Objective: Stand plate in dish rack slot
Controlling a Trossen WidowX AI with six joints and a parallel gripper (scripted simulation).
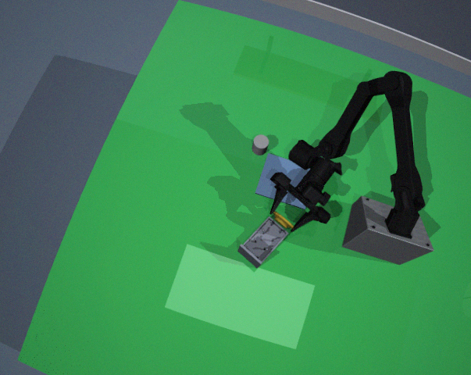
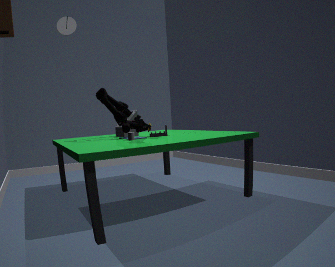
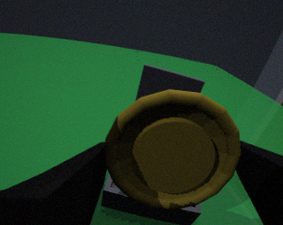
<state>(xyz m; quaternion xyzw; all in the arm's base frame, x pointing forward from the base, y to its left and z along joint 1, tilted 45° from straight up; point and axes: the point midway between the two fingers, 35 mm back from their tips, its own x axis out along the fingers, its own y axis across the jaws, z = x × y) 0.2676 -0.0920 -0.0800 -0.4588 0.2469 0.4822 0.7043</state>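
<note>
Plate (image 3: 173,149) sits upright, clenched edge-on in your claw (image 1: 283,219), just above the dish rack (image 1: 262,241) end at its 1 o'clock. It looks stiff, light, probably slippery-rimmed; keep your opposite-rim grip.

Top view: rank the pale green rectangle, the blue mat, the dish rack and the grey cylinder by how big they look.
1. Pale green rectangle, largest by far.
2. Blue mat, though the arm hides part of it, so its full extent is unsure.
3. Dish rack, somewhat smaller than the mat's visible outline.
4. Grey cylinder, smallest.
</note>
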